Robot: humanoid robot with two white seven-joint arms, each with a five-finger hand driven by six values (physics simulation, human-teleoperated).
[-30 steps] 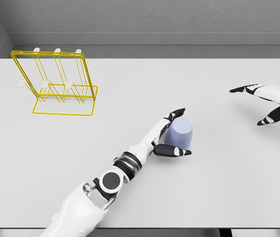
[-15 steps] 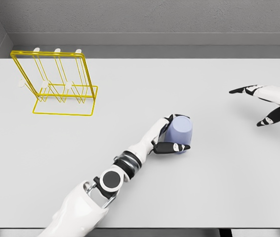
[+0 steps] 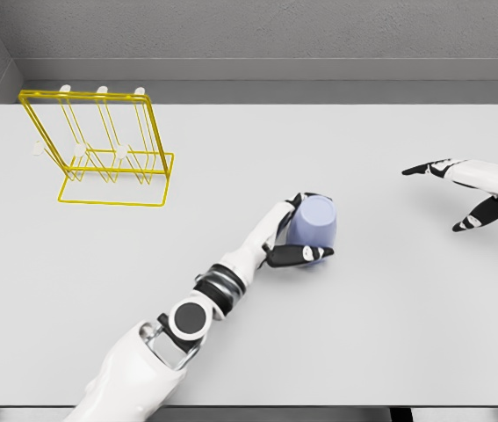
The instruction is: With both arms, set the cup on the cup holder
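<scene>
A pale lavender cup sits upside down near the middle of the white table. My left hand is shut on the cup, thumb under its near side and the other fingers behind it; the cup looks slightly tilted. The yellow wire cup holder with white-tipped pegs stands at the far left of the table, well away from the cup. My right hand hovers at the right edge of the view, fingers spread and holding nothing.
A grey wall runs behind the table's far edge. The table's front edge lies just below my left shoulder. Bare tabletop stretches between the cup and the holder.
My left hand's fingers closed around the cup and moved it slightly up and to the left. The right hand drifted a little leftward.
</scene>
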